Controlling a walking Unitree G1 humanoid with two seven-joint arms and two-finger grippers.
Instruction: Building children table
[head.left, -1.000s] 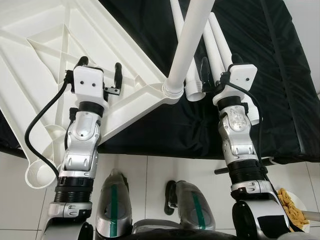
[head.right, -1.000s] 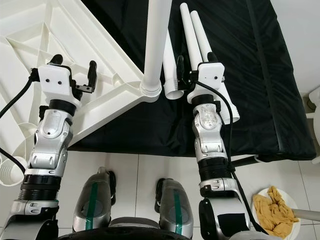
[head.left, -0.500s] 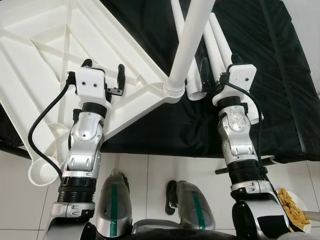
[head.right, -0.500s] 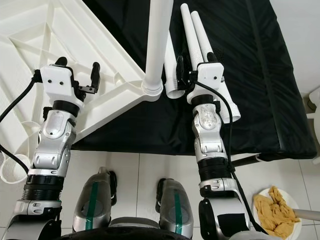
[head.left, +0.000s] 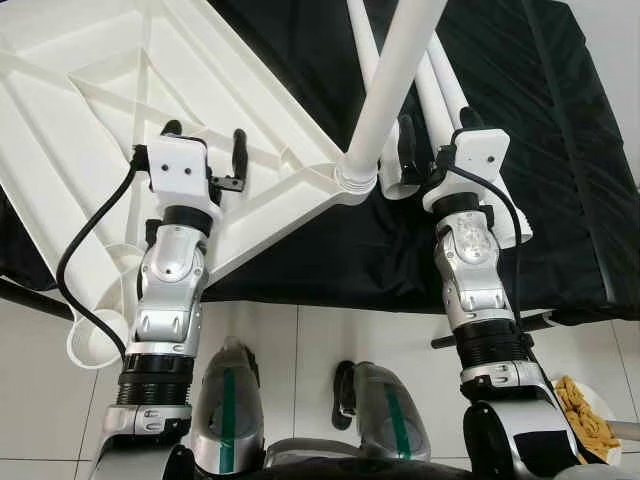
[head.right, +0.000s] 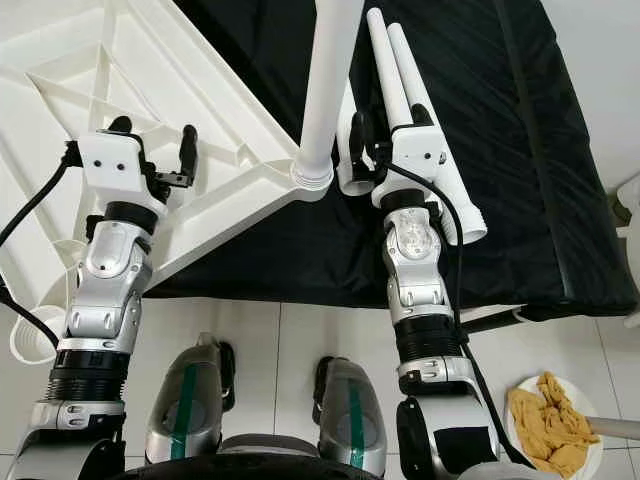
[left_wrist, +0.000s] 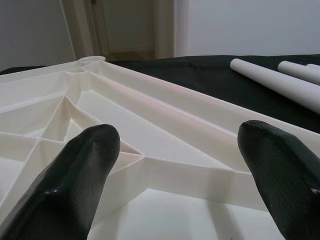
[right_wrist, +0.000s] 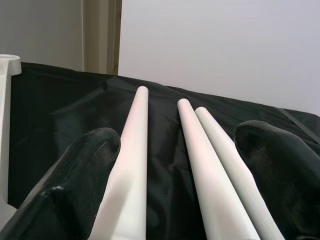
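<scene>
- Over the tabletop's ribbed underside: left claw (head.left: 203, 148), fingers spread wide, gripping nothing, hovering just above the ribs.
- Over the loose legs: right claw (head.right: 381, 128), also wide open and empty, with the three legs lying between and ahead of its fingers.
- Tabletop (head.left: 90, 110) lies upside down, partly on the black surface (head.right: 520, 150), with its near corner hanging over the tiled floor.
- One leg (head.left: 395, 75) already stands in the corner socket near the claws, leaning slightly.
- Three legs (head.right: 400, 70) lie side by side on the surface, just right of the fitted one.
- Progress: roughly one of four legs in; three sockets left, then flip upright.
- Parts: white moulded plastic, tapered tubes, webbed frame with round corner sockets (head.left: 88, 345).
</scene>
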